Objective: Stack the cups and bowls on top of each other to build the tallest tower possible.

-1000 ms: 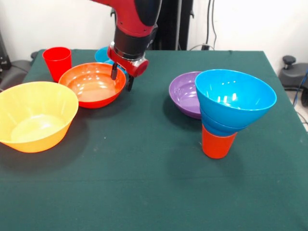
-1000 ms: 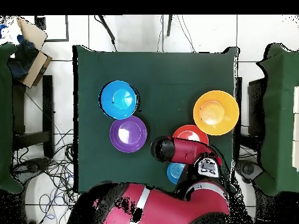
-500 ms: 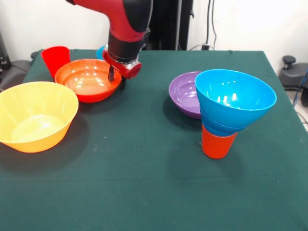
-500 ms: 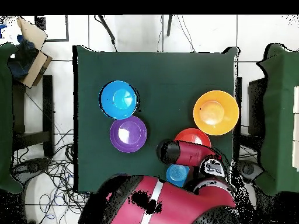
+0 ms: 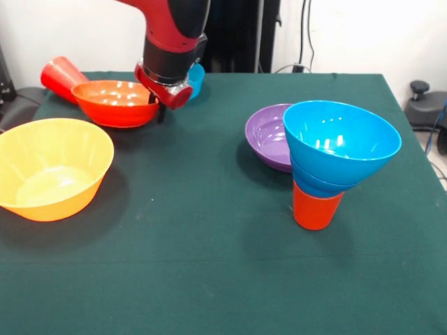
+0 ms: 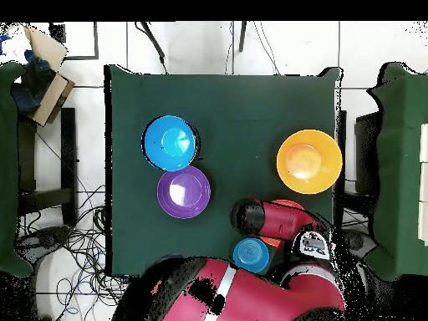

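Note:
My gripper (image 5: 158, 106) is shut on the near-right rim of the large orange-red bowl (image 5: 114, 102), which sits at the far left of the table. A red cup (image 5: 59, 75) lies tipped on its side against that bowl's far-left edge. A small blue bowl (image 5: 195, 78) shows just behind my arm. At the right stands the tower (image 5: 334, 162): a medium blue bowl (image 5: 342, 139) on a smaller blue one, on an upright orange cup (image 5: 315, 207). In the overhead view my arm (image 6: 261, 219) hides the gripper and most of the orange-red bowl (image 6: 292, 204).
The large yellow-orange bowl (image 5: 50, 167) sits at the near left, close to the table's edge. The wide purple bowl (image 5: 269, 136) rests right behind the tower, touching it. The green cloth (image 5: 209, 244) covers the table.
The gripper has moved left and toward the far edge, taking the orange-red bowl along. The bowl has knocked the red cup from upright onto its side. The small blue bowl is now uncovered.

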Tool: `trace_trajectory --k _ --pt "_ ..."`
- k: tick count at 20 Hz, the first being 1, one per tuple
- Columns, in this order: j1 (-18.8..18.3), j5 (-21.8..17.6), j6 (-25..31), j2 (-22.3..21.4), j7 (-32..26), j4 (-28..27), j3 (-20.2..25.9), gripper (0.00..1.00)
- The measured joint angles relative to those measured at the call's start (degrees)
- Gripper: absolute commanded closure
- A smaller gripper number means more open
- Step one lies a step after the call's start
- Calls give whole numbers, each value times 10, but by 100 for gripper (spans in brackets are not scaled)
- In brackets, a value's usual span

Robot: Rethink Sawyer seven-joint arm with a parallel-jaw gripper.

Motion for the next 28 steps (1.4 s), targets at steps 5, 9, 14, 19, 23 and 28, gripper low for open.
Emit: trace_trajectory --k 5,9,14,19,23,28 --pt "-5 0 28 -28 0 0 5 100" --pt "-20 10 79 -62 0 0 24 100" --pt "-56 31 176 -109 0 -2 68 100" --pt "-79 51 266 -145 0 -12 101 100" --pt "-84 60 352 -168 0 -42 121 100" --pt "-78 59 396 -176 0 -91 134 100"
